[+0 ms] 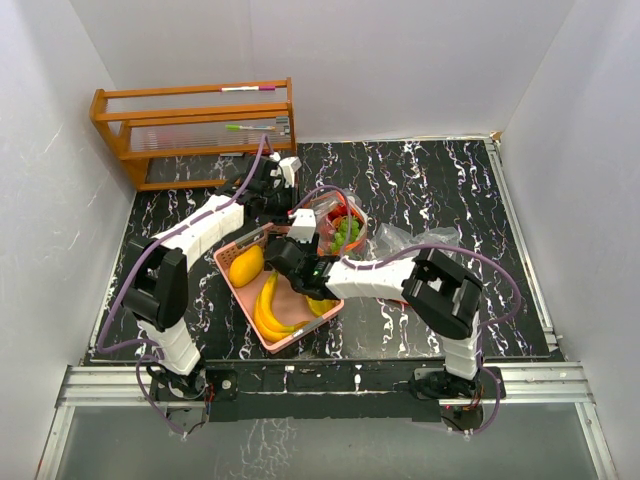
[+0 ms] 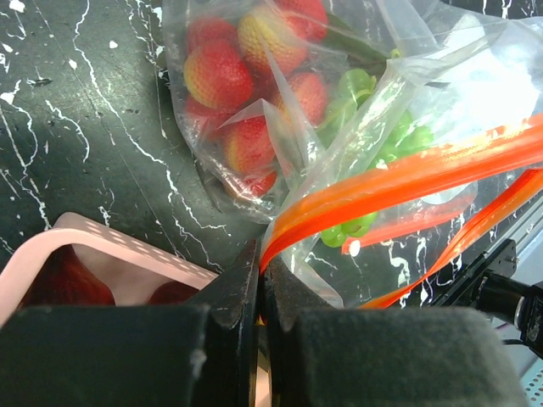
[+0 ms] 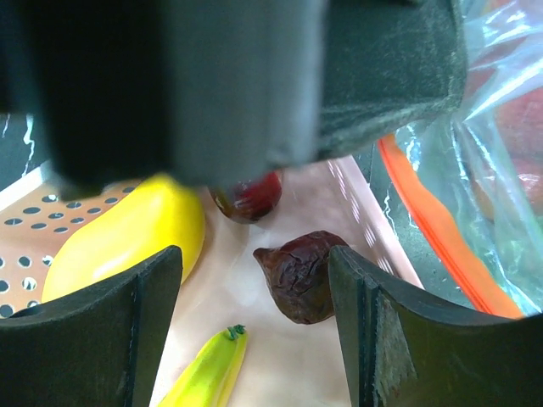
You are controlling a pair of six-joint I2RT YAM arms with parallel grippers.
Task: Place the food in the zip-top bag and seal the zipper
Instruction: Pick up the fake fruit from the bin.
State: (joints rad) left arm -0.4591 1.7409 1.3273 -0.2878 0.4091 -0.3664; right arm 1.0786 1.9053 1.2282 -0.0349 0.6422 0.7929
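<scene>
Pinching bag zipper (image 2: 407, 182), left claw (image 2: 259, 259)

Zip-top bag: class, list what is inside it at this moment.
Through the clear zip-top bag show red strawberries and green pieces. Folded plastic and the orange zipper strip cover the rest, so anything beneath them cannot be seen.

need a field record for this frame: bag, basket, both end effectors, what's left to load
bag: zip-top bag, mouth open, orange zipper strip unsealed
in bag: strawberries, green pieces
basket: pink basket, beside the bag
in basket: mango, banana bunch, dark wrinkled piece, red piece
left end effector: shut on the orange zipper strip
right end effector: open over the basket, dark wrinkled piece below its fingers, nothing gripped
remaining: basket items, then sealing
</scene>
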